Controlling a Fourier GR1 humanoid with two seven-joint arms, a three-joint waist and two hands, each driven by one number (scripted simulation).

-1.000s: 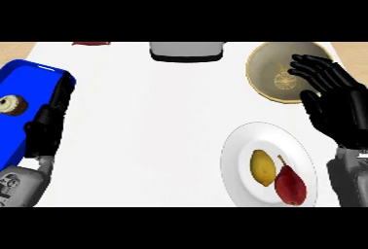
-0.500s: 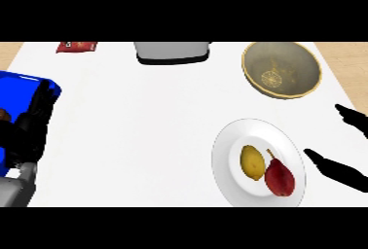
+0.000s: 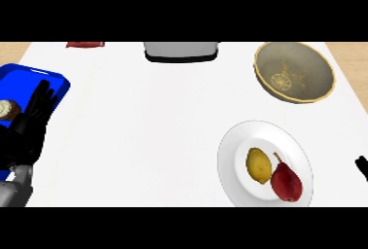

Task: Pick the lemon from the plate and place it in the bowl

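Lemon (image 3: 259, 166) lies on the white plate (image 3: 237, 146), touching a red pear (image 3: 286, 182), well apart from the right robot hand (image 3: 361, 167) at the right edge; grip cannot be told. Lemon yellow, oval, smooth. Left robot hand (image 3: 30, 127) released, fingers straight. Bowl (image 3: 295, 71) beyond the plate.

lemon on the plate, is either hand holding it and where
Nothing holds it. The lemon lies free on the plate; the left hand rests open, and the right hand barely shows.
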